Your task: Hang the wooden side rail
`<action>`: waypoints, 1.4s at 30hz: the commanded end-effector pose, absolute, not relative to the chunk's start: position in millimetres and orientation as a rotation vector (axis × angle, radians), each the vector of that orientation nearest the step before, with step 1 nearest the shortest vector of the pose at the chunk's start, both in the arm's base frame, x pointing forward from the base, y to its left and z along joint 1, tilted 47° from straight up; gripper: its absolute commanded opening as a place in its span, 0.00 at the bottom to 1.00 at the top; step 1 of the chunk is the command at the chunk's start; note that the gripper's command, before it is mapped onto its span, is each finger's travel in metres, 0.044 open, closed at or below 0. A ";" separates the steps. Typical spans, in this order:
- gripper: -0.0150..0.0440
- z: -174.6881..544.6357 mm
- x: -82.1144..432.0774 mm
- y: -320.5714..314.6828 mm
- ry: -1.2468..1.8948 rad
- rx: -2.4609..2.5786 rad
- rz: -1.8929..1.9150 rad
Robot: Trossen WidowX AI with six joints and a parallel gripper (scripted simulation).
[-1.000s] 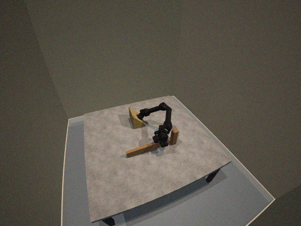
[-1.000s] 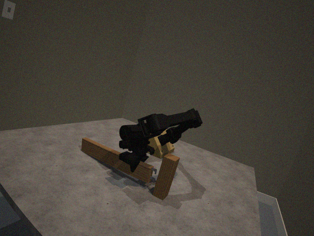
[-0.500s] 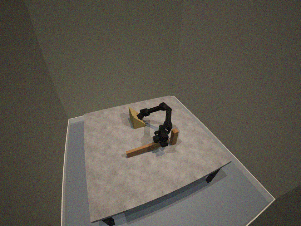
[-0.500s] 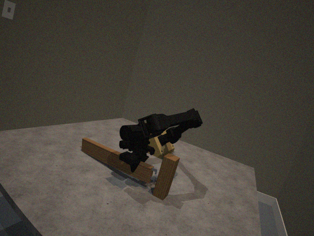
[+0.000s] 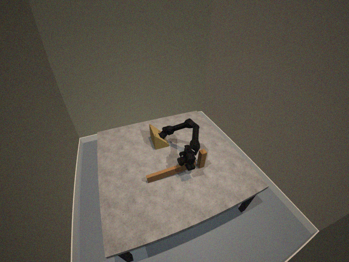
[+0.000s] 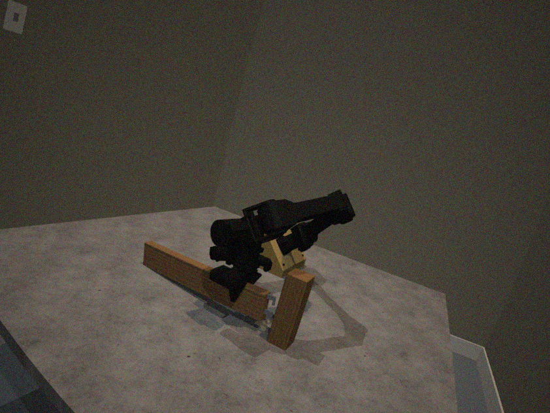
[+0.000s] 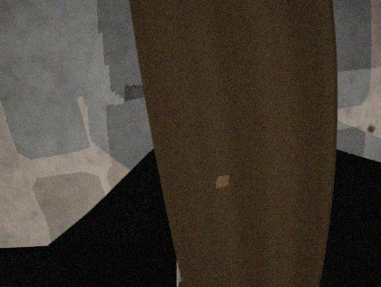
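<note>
The wooden side rail [image 5: 163, 174] [image 6: 177, 268] [image 7: 245, 113] is a long brown beam. My gripper [image 5: 189, 166] [image 6: 244, 289] [image 7: 213, 153] is shut on it close to its hook end, with one finger on each side. A shadow under that end in the exterior view shows it a little above the table. Whether the far end touches the table is hard to tell. The headboard post [image 5: 202, 158] [image 6: 291, 308] stands upright just beyond the hook end. The upper steel hook [image 6: 272, 298] points at the post, with a small gap seen between them. The lower hook is unclear. The slot and pins are hidden.
A yellow wedge-shaped block [image 5: 159, 142] [image 6: 276, 259] stands at the arm's base. The arm [image 5: 194, 135] [image 6: 306, 211] arches from there over the table [image 5: 127, 202] [image 6: 133, 355] to the rail. The post is close beside the gripper.
</note>
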State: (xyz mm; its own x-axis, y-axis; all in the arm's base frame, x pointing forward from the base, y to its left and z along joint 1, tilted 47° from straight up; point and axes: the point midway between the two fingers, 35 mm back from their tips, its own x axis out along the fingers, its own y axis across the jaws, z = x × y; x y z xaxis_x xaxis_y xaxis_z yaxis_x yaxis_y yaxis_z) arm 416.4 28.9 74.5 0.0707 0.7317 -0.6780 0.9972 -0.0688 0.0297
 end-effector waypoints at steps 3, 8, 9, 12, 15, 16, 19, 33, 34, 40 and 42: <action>0.25 78.9 417.2 27.2 1.700 1.863 -0.695; 0.25 79.5 417.8 27.5 1.700 1.863 -0.694; 0.25 79.6 417.9 27.5 1.700 1.863 -0.694; 0.25 80.0 418.2 27.6 1.700 1.863 -0.694; 0.25 80.3 418.2 27.9 1.700 1.863 -0.694; 0.25 80.3 418.2 28.0 1.700 1.863 -0.694; 0.25 80.6 417.9 28.2 1.700 1.863 -0.694; 0.25 81.1 417.1 29.7 1.700 1.863 -0.694; 0.25 81.1 417.3 29.9 1.700 1.863 -0.694; 0.25 81.5 418.0 30.5 1.700 1.863 -0.694; 0.25 81.7 418.2 30.6 1.700 1.863 -0.694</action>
State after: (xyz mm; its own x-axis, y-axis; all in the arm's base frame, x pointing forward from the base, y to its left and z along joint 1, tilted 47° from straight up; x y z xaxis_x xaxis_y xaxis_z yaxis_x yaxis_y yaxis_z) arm 416.6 32.0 77.7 0.0703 0.7316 -0.6781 0.9972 -0.0691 0.0288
